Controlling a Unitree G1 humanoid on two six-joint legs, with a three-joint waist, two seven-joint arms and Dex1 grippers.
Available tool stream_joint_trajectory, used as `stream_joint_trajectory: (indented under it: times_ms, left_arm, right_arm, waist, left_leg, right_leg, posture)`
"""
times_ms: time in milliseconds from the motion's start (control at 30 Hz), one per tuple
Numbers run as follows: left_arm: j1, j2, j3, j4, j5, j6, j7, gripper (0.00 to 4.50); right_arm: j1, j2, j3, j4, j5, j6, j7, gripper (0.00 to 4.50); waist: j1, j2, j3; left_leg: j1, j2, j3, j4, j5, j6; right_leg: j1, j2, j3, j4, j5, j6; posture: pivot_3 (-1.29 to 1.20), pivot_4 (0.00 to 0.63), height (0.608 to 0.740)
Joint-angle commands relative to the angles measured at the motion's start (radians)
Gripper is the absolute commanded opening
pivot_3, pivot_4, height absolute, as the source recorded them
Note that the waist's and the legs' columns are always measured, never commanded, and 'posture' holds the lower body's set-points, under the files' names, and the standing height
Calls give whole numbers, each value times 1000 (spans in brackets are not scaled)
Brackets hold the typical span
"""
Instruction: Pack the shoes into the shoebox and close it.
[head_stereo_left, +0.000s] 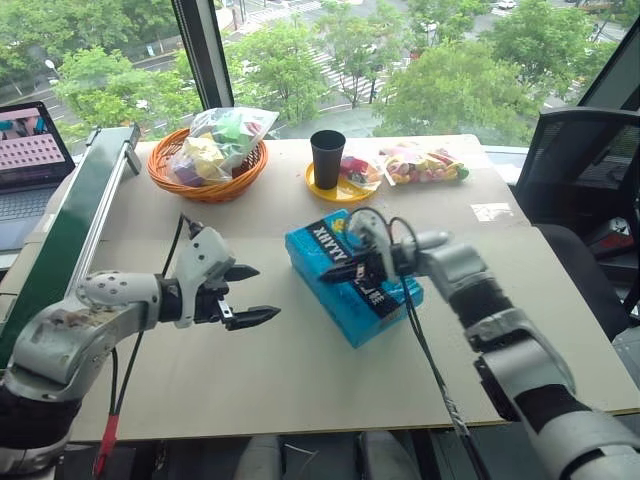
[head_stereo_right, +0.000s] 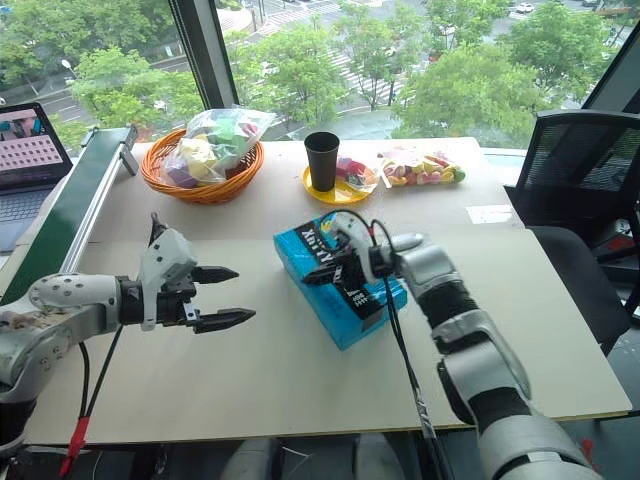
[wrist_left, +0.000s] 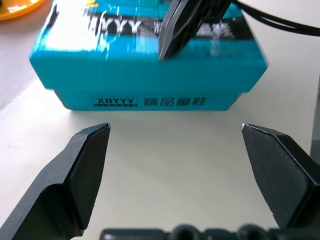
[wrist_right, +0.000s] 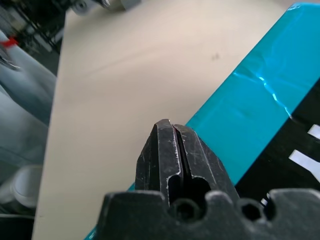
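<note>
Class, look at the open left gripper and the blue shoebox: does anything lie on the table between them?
Nothing visible does. Bare table separates the left gripper from the shoebox; the shut right gripper is over its lid.

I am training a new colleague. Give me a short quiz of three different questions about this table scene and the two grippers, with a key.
1. True or false: the shoebox has its lid on.
2. Which gripper has its fingers pressed together above the box lid? A) left gripper B) right gripper
3. Fill in: the black cup stands on a ____ plate.

Key: 1. True; the lid with the black stripe covers the box. 2. B; the left one is open, beside the box and apart from it. 3. Yellow.
</note>
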Motion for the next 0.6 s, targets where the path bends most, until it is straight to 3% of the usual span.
stream_joint_trajectory:
  times_ms: [33, 133, 233, 367, 467, 600]
  left_arm:
    - [18, -8, 56, -59, -17, 9, 41, 4500]
    - [38, -21, 59, -74, -6, 3, 77, 4500]
    - [49, -31, 55, -84, -8, 0, 97, 4500]
    - [89, -50, 46, -79, 7, -26, 113, 4500]
    - [108, -83, 37, -66, 25, -57, 133, 4500]
    - [148, -184, 43, -71, 42, -103, 200, 4500]
  right_arm:
    - [19, -18, 84, 138, -172, -160, -39, 16]
    - [44, -37, 130, 197, -275, -326, -101, 16]
    - [42, -17, 39, 171, -188, -292, -52, 16]
    - [42, -101, -156, -117, -11, -110, -30, 1120]
    - [77, -167, -196, -260, 8, -41, -37, 2060]
    - [128, -272, -298, -414, 60, 70, -69, 3313]
  waist:
    - [0, -2, -2]
    - [-1, -3, -6]
    - [4, -7, -10]
    - [12, -6, -8]
    - [14, -4, -7]
    - [5, -5, -8]
  left_leg:
    - [2, 0, 0, 0, 0, 0]
    - [10, 1, 0, -1, 0, 0]
    - [34, 2, 0, -5, -2, -3]
    - [35, 2, 0, -5, -2, -3]
    - [14, 1, -1, -1, -2, -3]
    - [-1, 1, -1, -1, -2, -3]
  right_leg:
    - [1, 0, 0, 0, 0, 0]
    - [9, 1, 0, 0, 0, 0]
    - [33, 2, -1, -3, -6, 6]
    - [35, 1, 0, -5, -8, 5]
    - [15, 1, 1, -1, -2, -2]
    - [-2, 2, 1, 2, -1, -3]
  posture:
    - [0, 150, 738]
    - [0, 150, 738]
    - [0, 150, 738]
    - [0, 150, 738]
    - [0, 150, 738]
    - [0, 150, 738]
